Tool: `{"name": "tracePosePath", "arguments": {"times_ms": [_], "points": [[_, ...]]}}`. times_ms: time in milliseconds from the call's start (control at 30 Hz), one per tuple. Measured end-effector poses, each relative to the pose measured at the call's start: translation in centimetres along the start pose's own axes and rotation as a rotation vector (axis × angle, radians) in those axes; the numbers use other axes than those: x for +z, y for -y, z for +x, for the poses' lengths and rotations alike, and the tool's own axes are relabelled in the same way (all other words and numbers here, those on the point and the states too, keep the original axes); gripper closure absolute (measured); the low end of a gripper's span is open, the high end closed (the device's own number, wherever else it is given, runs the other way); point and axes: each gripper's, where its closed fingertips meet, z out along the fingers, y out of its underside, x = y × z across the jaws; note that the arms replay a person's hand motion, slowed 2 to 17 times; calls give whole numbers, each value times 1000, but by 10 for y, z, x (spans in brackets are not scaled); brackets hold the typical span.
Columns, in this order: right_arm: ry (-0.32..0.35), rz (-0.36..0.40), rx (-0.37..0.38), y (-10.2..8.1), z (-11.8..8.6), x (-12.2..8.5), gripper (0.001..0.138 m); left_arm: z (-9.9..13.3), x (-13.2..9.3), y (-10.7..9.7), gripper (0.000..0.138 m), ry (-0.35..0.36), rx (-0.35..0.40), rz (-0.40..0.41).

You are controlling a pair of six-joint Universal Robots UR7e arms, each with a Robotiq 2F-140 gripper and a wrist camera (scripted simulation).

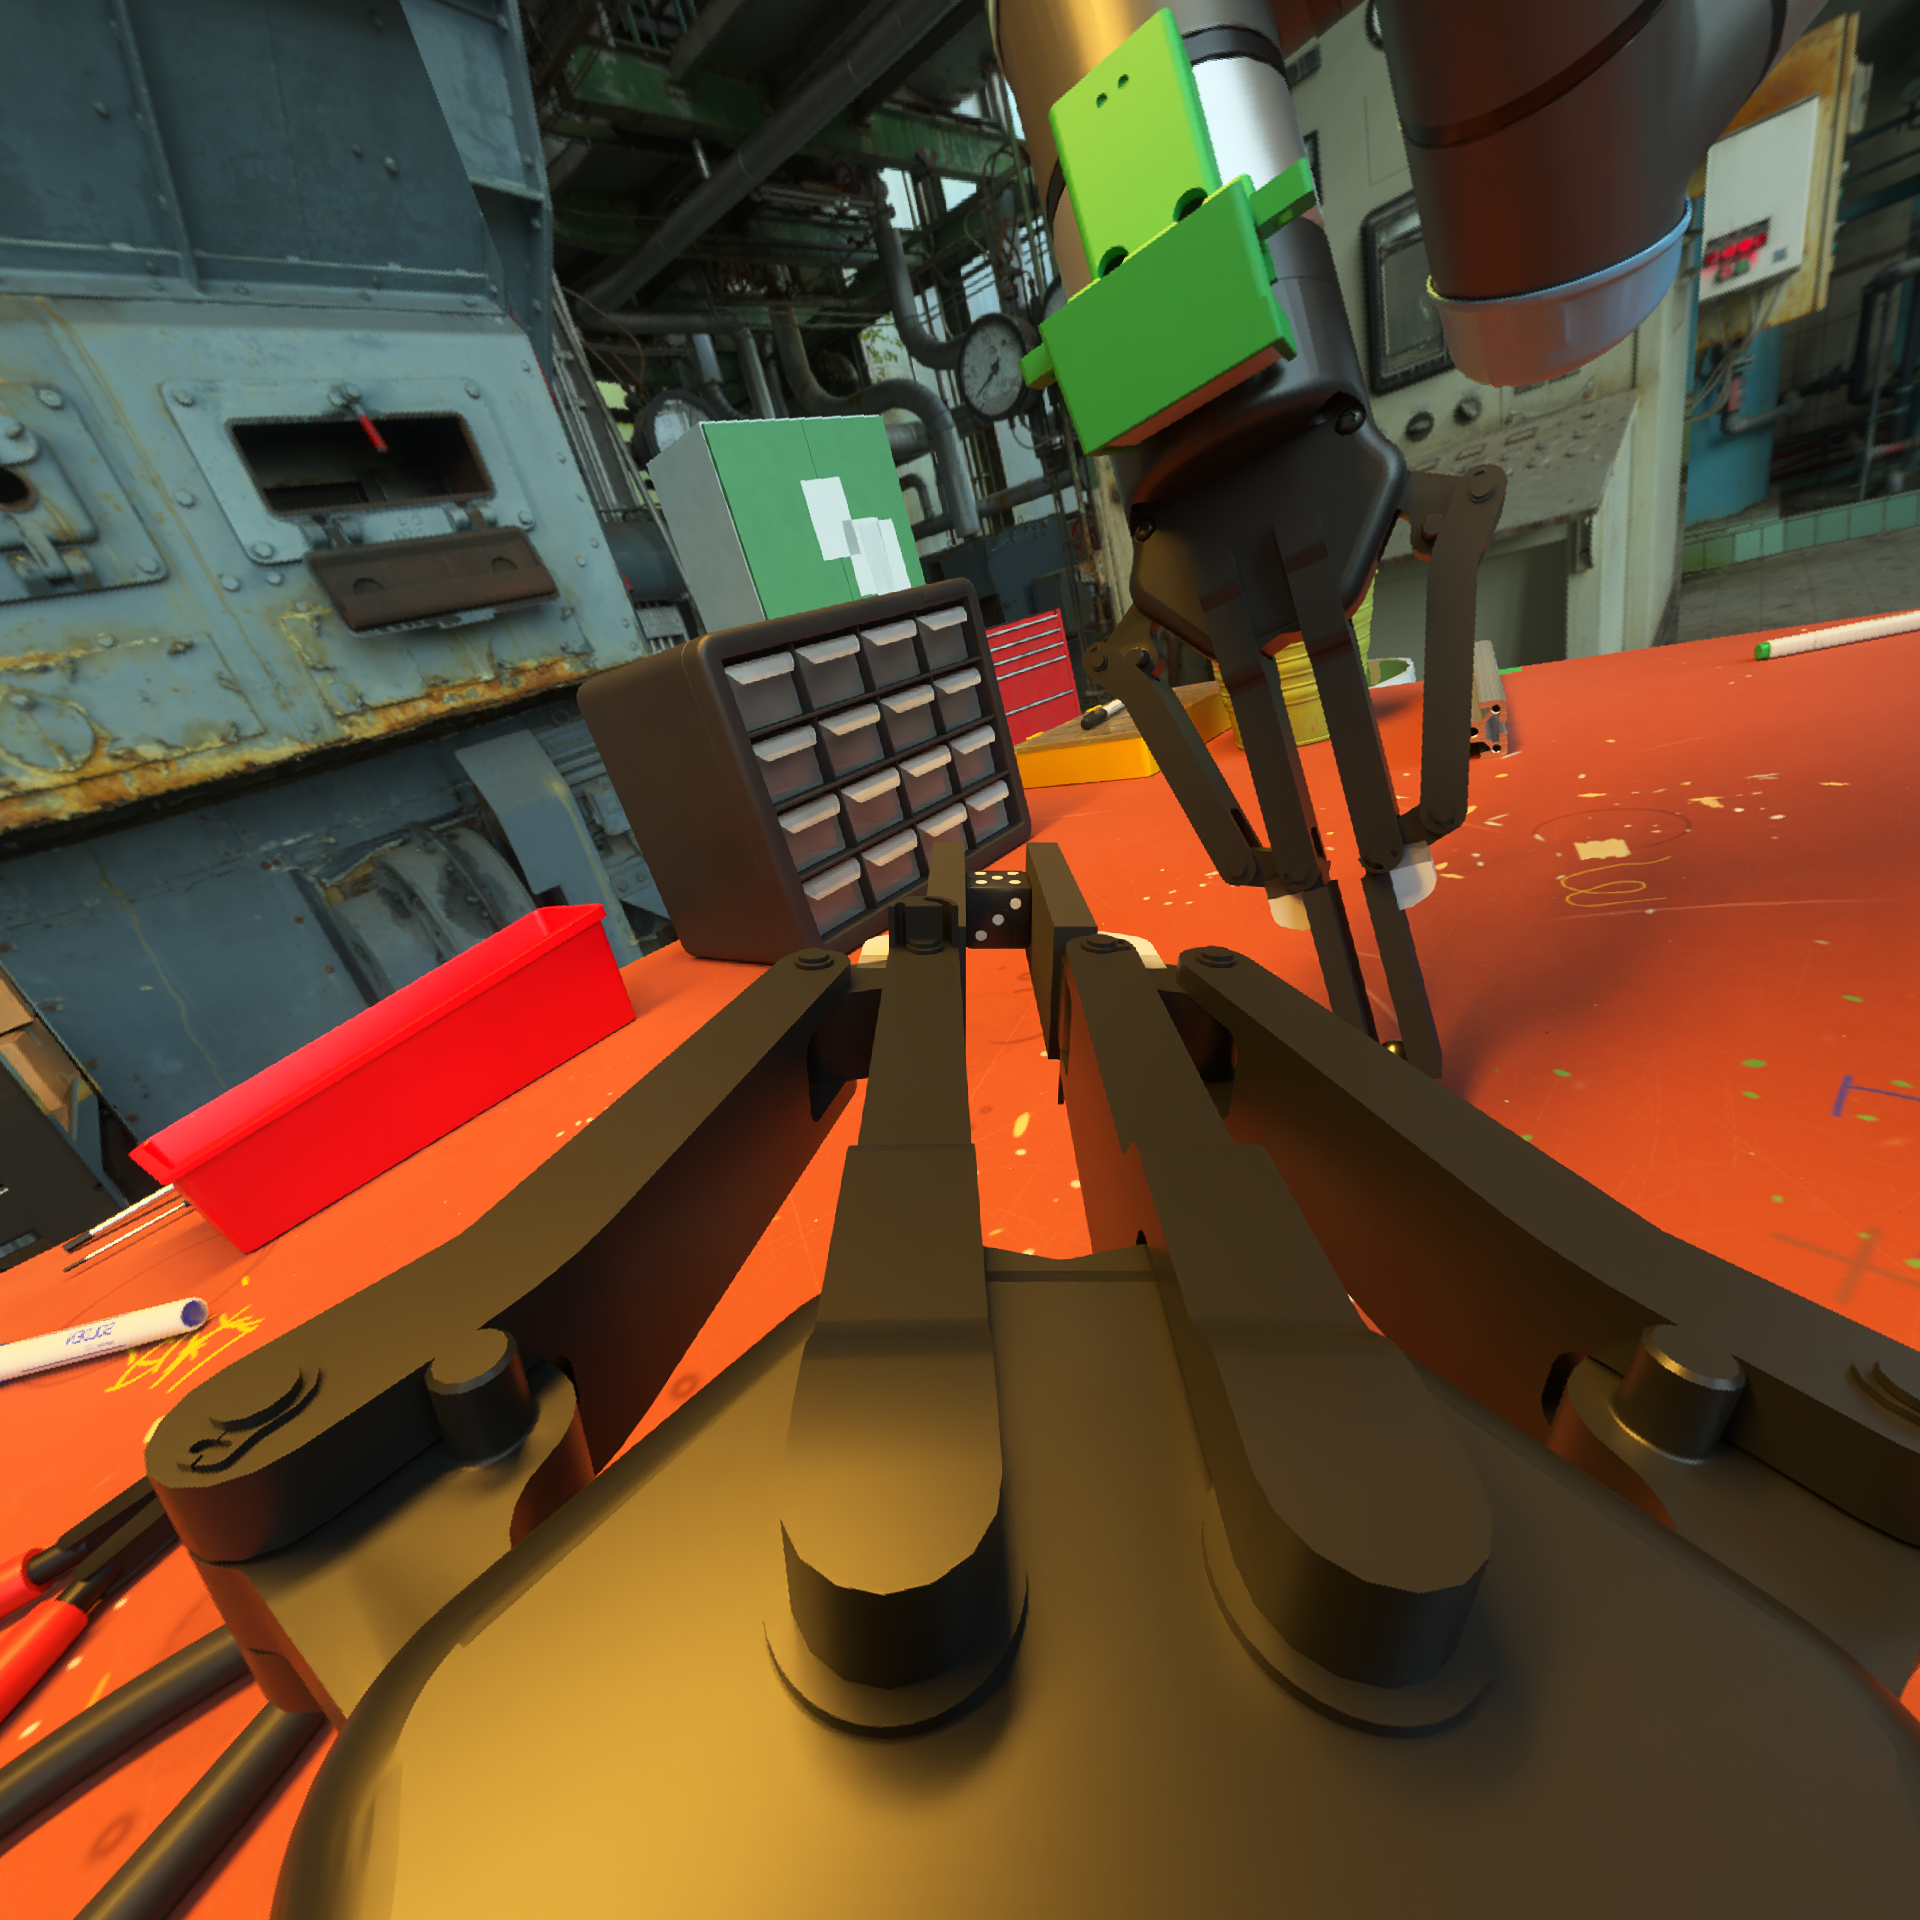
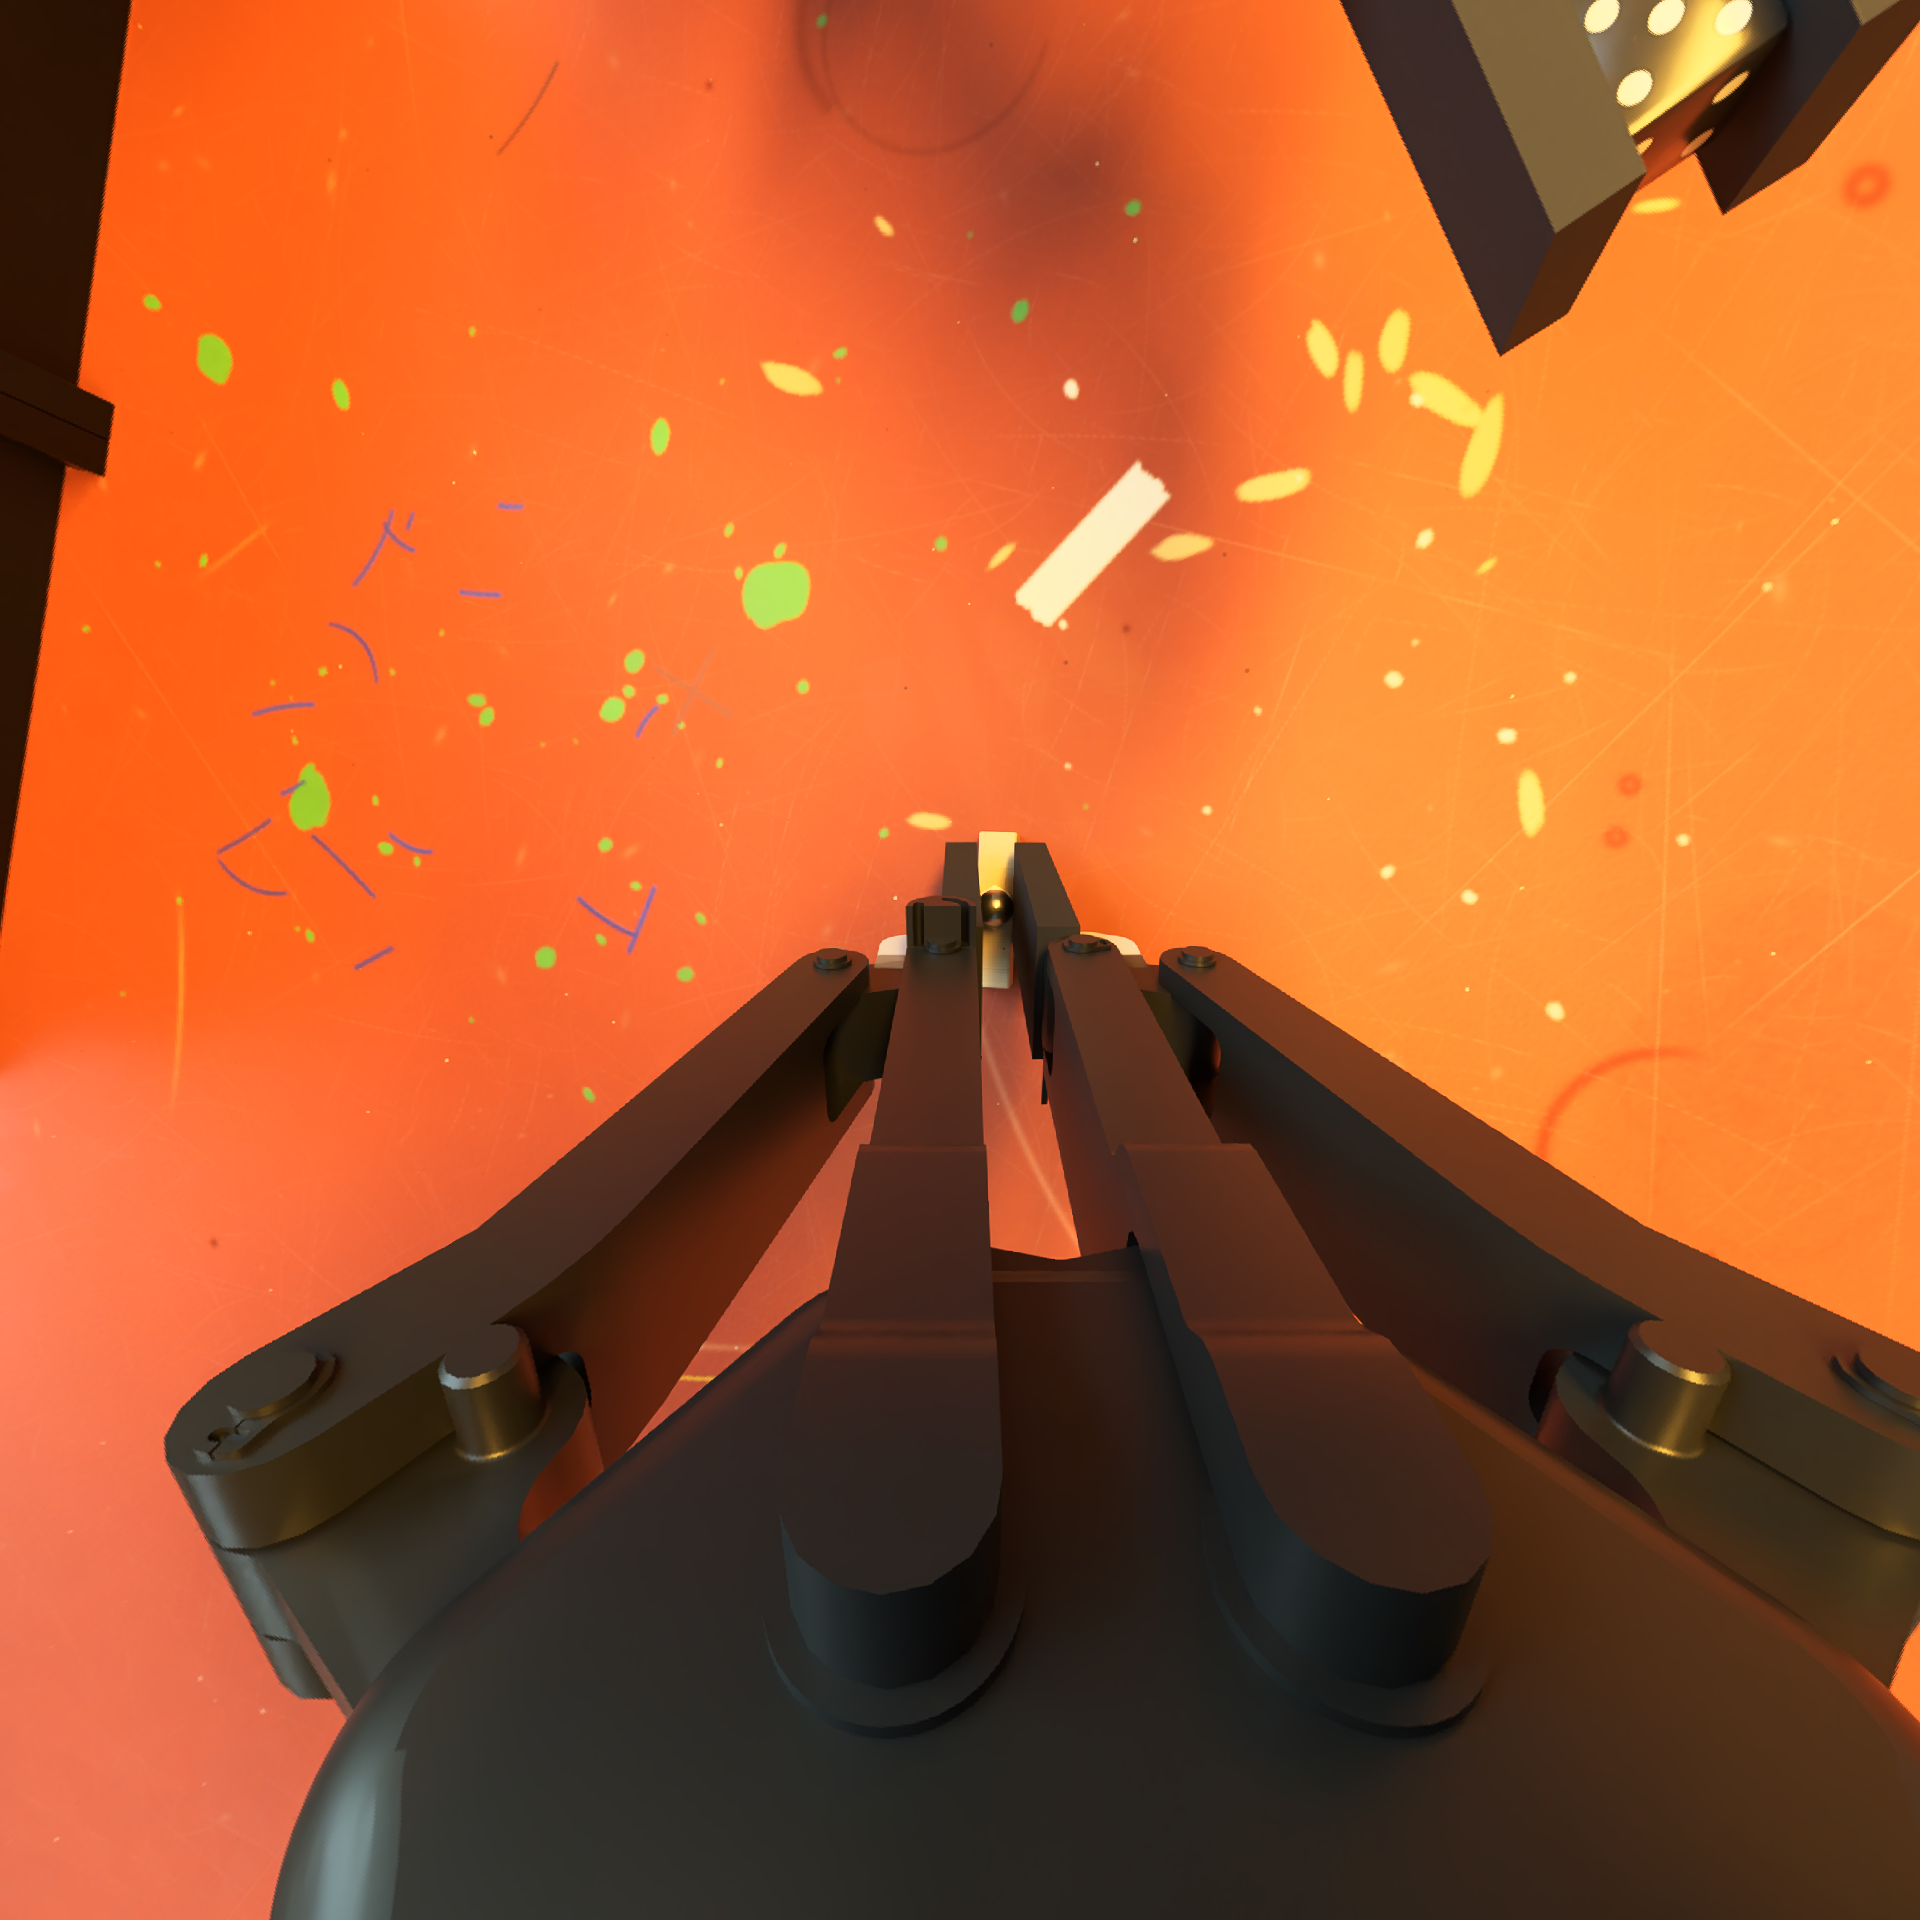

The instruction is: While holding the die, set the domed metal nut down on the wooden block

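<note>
My left gripper (image 1: 995,883) is shut on a black die (image 1: 995,909) with white pips and holds it above the orange table. It also shows at the top right of the right wrist view (image 2: 1662,94). My right gripper (image 2: 995,873) is shut on the small domed metal nut (image 2: 995,909), pointing down at the table. In the left wrist view the right gripper (image 1: 1392,1044) stands upright to the right of the die, its tips low at the table. The wooden block (image 1: 1091,743) lies far back behind it, with a marker on top.
A dark drawer cabinet (image 1: 831,769) stands just beyond the die, with a green box (image 1: 800,509) behind it. A red bin (image 1: 395,1060) is at the left. A pen (image 1: 104,1335) and red-handled pliers (image 1: 42,1621) lie near left. A yellow-green cup (image 1: 1299,686) stands by the block.
</note>
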Motion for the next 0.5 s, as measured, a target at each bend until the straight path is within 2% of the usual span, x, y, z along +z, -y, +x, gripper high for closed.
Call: {"name": "tracePosePath", "arguments": {"times_ms": [133, 200, 267, 500], "points": [[19, -3, 14, -1, -2, 0, 129, 1, 0, 0, 123, -4, 3, -2], [20, -3, 14, -2, -2, 0, 124, 1, 0, 0, 123, -6, 4, -3], [15, -2, 12, -2, -1, -1, 119, 2, 1, -1, 123, -7, 4, -4], [-18, 28, 6, -1, 3, -7, 118, 2, 1, -1, 123, -9, 10, -6]]}}
